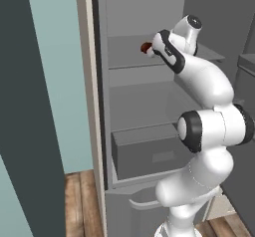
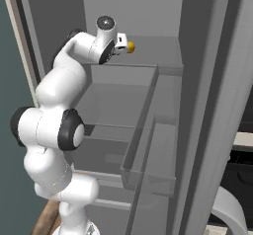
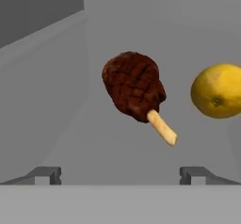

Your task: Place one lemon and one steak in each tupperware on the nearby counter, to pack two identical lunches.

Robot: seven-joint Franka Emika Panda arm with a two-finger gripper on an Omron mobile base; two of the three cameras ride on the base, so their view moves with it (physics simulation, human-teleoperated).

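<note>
In the left base view, the white arm is reaching into an open grey fridge, its hand at the upper grey shelf (image 1: 134, 52). A small dark brown-red steak (image 1: 146, 47) is peeking out just left of the hand, lying on that shelf about midway between its front and back.

In the right base view, the arm's wrist is hanging over the same shelf, and a small bright yellow lemon (image 2: 130, 47) is sitting just right of the hand, about midway between the shelf's front and back.

In the hand view, the gripper (image 3: 120, 173) is standing fully open and empty, its two dark tips spread wide. The grilled brown-red cut with a pale bone-like end is lying straight ahead between them, apart from both tips; the yellow fruit is resting just beside it towards the right edge of the view.

Judging by this, the arm is lining up its first pick from the fridge. Next it would need to advance until the tips flank the steak, then close without nudging the lemon.
</note>
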